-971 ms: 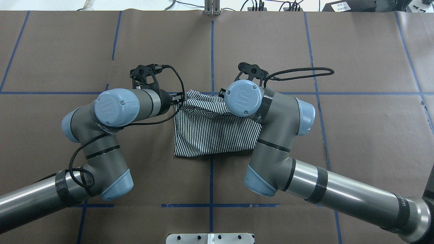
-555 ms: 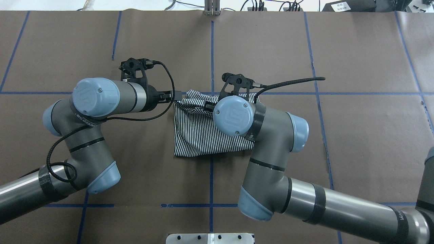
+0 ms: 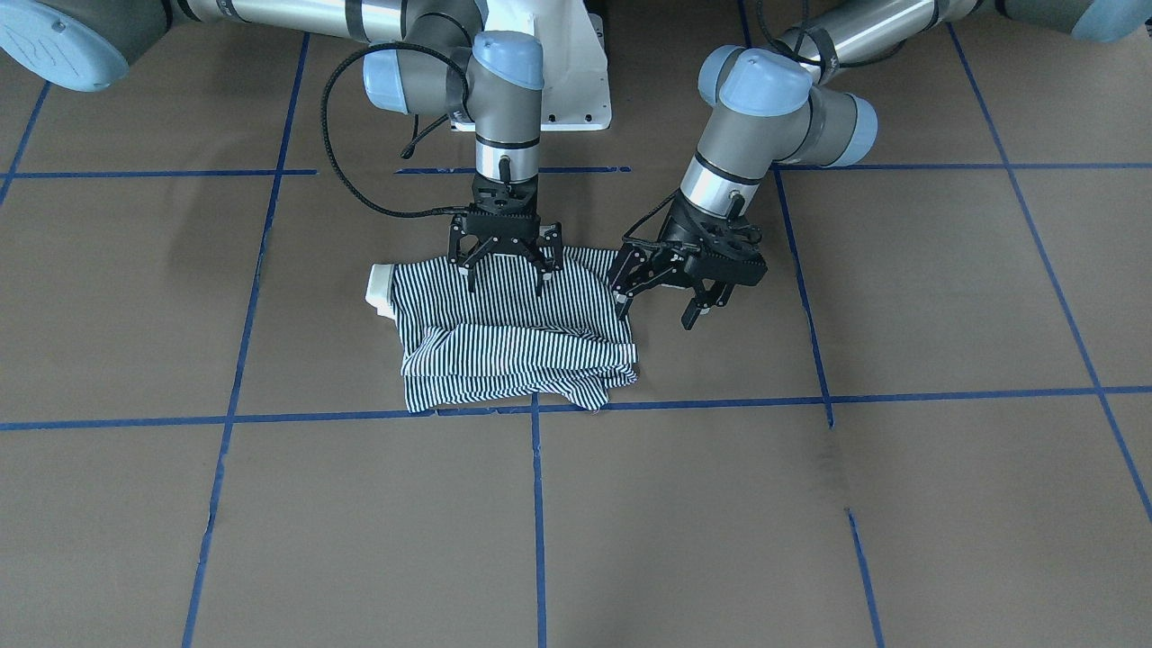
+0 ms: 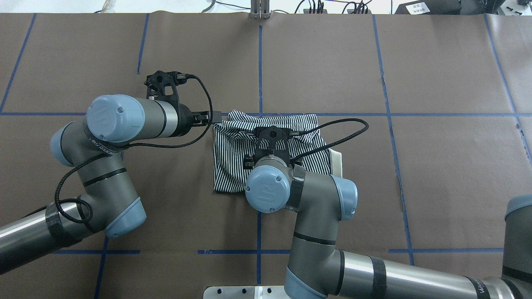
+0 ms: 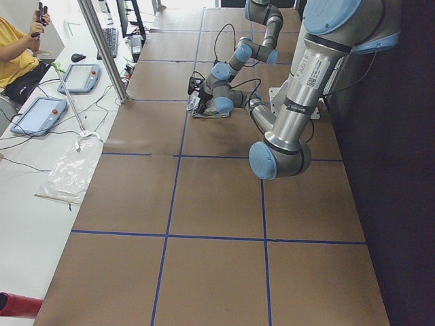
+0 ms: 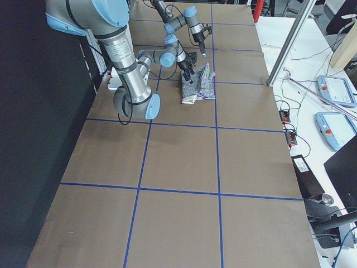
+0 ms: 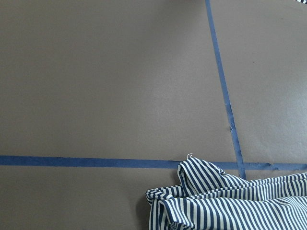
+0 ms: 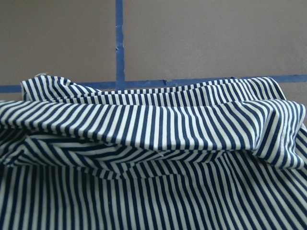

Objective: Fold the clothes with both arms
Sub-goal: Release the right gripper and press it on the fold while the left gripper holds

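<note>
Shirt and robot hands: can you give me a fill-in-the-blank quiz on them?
The shirt has navy and white ___.
The right hand hangs over it, not shut but ___.
The left hand grips ___.
The tape lines on the table are ___.
Missing words: stripes, open, nothing, blue.

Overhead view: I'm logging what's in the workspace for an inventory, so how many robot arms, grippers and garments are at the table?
Robot arms: 2 (left arm, right arm)
Grippers: 2 (left gripper, right gripper)
Garments: 1 (striped shirt)
Total: 5
</note>
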{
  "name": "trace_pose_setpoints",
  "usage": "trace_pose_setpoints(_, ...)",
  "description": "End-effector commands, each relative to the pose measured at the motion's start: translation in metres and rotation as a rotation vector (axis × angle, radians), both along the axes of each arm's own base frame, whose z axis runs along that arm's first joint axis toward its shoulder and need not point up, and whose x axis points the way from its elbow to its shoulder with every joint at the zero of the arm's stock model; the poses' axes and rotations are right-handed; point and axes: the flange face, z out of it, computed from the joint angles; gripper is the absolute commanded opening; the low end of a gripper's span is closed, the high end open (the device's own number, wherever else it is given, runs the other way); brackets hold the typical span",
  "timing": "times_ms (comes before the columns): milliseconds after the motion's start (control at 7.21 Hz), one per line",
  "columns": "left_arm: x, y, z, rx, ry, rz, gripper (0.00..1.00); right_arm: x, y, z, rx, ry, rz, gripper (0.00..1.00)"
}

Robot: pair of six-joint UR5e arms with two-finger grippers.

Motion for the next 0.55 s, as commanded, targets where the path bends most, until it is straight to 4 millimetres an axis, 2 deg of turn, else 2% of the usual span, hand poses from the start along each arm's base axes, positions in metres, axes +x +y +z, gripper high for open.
trace_pose_setpoints(0,-0.001,0.001,-0.001,0.001,0.003,-0.001,1.00,-0.002,-0.019,0.012,0.012,0.051,0.013,1.00)
trace_pose_setpoints(416,-0.006,0.004,-0.009,0.008,0.018,0.000,1.00,-0.001,-0.086,0.020,-0.001,0.124,0.066,1.00)
